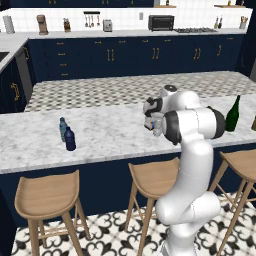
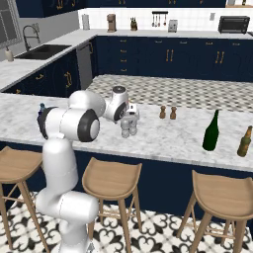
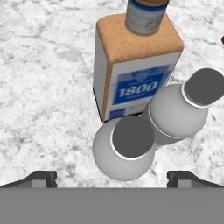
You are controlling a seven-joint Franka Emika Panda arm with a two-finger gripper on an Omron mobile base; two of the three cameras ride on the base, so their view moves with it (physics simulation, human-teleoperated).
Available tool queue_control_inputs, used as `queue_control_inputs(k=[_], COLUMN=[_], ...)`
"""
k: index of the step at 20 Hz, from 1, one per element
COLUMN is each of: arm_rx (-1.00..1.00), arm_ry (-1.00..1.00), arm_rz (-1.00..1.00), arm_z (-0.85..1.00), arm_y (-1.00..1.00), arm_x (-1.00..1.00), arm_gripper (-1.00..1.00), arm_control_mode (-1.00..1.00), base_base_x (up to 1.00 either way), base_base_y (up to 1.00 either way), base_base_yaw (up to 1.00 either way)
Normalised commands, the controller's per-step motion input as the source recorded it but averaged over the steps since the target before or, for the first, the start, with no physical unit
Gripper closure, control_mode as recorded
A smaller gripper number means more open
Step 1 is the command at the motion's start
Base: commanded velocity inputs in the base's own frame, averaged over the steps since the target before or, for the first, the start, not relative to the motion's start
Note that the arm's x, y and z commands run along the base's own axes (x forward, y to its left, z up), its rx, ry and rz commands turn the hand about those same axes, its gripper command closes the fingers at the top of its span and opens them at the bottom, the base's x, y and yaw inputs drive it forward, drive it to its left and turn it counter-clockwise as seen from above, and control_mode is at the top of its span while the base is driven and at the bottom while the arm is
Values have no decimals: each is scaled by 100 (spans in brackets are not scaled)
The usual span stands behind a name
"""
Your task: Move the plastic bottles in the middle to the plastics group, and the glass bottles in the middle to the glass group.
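Note:
In the hand view I look straight down on two clear plastic bottles, one (image 3: 124, 148) close under the hand and one (image 3: 181, 107) to its right, touching each other. Just beyond them stands the square glass bottle (image 3: 131, 65) with a blue label. My gripper (image 3: 116, 177) hangs open above the nearer plastic bottle, fingertips (image 3: 43, 177) wide to either side and nothing held. The base views show the gripper (image 1: 154, 121) (image 2: 129, 118) over the plastic bottles (image 2: 129, 129) at mid-counter. The plastics group, a pale-blue bottle (image 1: 63, 127) and a navy bottle (image 1: 70, 140), stands left. The green wine bottle (image 1: 232, 115) (image 2: 211, 132) stands right.
A brown bottle (image 2: 244, 142) stands right of the wine bottle, near the counter's end. Two small brown shakers (image 2: 167, 112) sit right of the middle cluster. Wooden stools (image 1: 47, 195) (image 2: 111, 180) line the front of the marble counter (image 1: 110, 135).

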Motion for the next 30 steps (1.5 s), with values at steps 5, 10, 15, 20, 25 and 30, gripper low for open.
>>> queue_control_inputs(k=[5, 10, 15, 20, 25, 30], arm_rx=[0, 0, 0, 0, 0, 0], arm_ry=[0, 0, 0, 0, 0, 0], arm_rz=[4, 4, 1, 0, 0, 0], arm_z=[-21, -13, -7, 0, 0, -7], arm_y=[0, 0, 0, 0, 0, 0], arm_x=[19, 16, 3, 0, 0, 0], arm_gripper=[-100, -100, -100, -100, -100, 100], arm_control_mode=[-100, -100, -100, -100, -100, -100], base_base_x=[0, 0, 0, 0, 0, 0], base_base_y=[0, 0, 0, 0, 0, 0], base_base_yaw=[0, 0, 0, 0, 0, 0])
